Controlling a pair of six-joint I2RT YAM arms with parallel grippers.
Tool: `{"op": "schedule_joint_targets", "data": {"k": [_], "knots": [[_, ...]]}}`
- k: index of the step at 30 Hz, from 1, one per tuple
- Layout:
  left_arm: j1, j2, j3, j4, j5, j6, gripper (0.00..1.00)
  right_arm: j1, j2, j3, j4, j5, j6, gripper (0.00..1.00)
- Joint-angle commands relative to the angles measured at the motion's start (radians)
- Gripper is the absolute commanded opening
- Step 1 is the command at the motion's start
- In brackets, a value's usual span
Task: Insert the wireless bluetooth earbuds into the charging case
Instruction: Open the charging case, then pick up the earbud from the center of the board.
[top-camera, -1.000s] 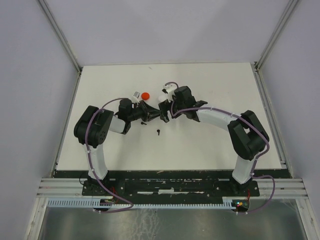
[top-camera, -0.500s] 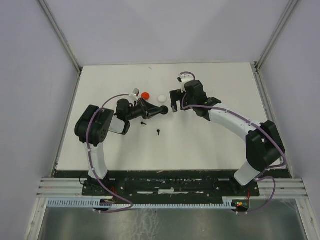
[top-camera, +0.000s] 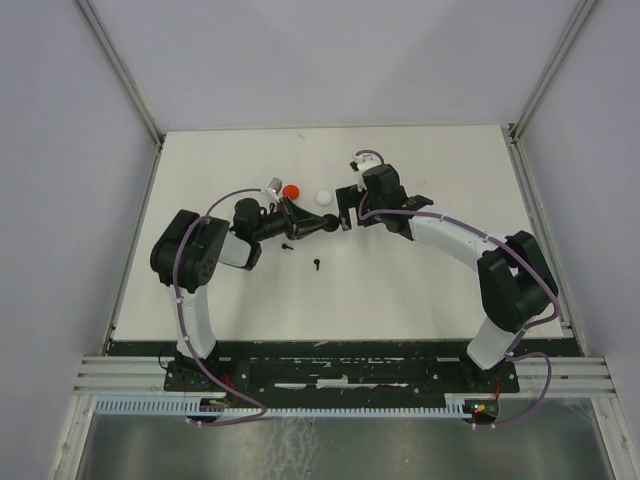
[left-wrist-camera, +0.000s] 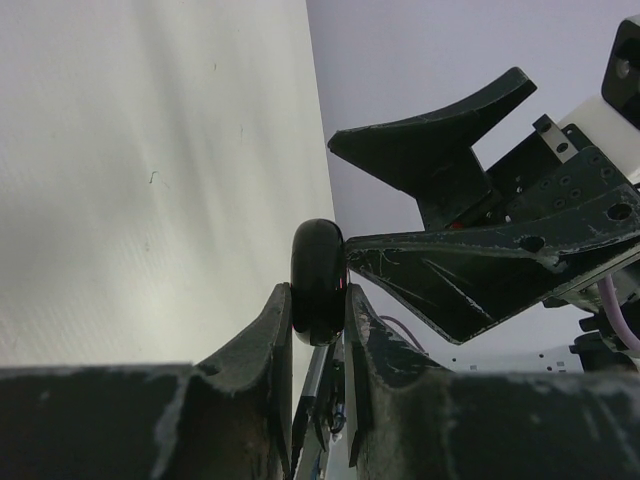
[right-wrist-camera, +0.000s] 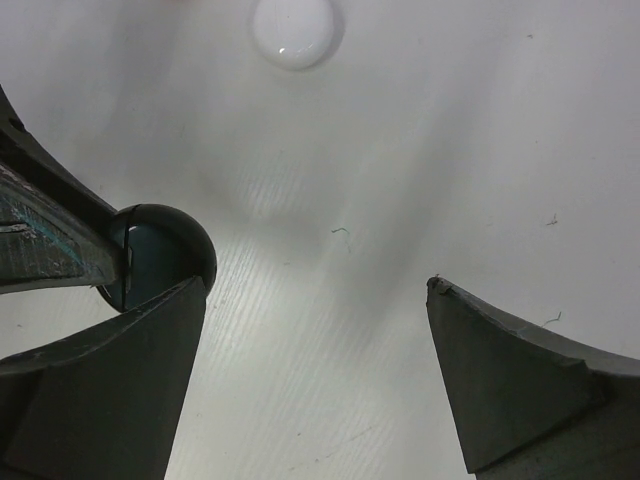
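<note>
Black round case inside left claw

"What was that charging case made of?"

"Black plastic, smooth and glossy. The left gripper was matt black, scuffed and scratched. The table looked matt white and finely ribbed, and the white disc shone."

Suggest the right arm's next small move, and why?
Probably nudge the right gripper sideways until the black round case, clamped in the left gripper, sits between its open jaws; it lies beside one jaw, not between them.
</note>
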Motion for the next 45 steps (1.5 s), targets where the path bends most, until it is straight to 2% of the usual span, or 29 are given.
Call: {"op": "schedule_joint_targets", "data": {"k": [1, 17, 24, 30, 35, 40, 45], "knots": [[-0.013, -0.041, 0.002, 0.014, 0.029, 0.026, 0.03, 0.005, 0.017, 0.051, 0.047, -0.033, 0.020, 0.99], [-0.019, -0.097, 0.000, -0.007, 0.030, 0.027, 0.03, 0.005, 0.073, 0.058, 0.042, -0.005, 0.030, 1.00], [0.076, -0.156, -0.049, -0.013, 0.010, -0.004, 0.03, 0.012, 0.039, 0.022, -0.008, 0.058, 0.035, 1.00], [0.163, -0.228, -0.142, -0.027, -0.009, -0.010, 0.03, 0.119, 0.044, 0.007, -0.020, 0.065, 0.027, 0.94], [0.210, -0.283, -0.201, -0.032, -0.023, -0.022, 0.03, 0.210, 0.099, 0.048, -0.053, 0.082, 0.055, 0.84], [0.249, -0.320, -0.228, -0.046, -0.007, -0.019, 0.03, 0.248, 0.136, 0.086, -0.085, 0.081, 0.077, 0.73], [0.273, -0.322, -0.253, -0.036, 0.001, -0.027, 0.03, 0.274, 0.189, 0.139, -0.130, 0.088, 0.076, 0.71]]}}
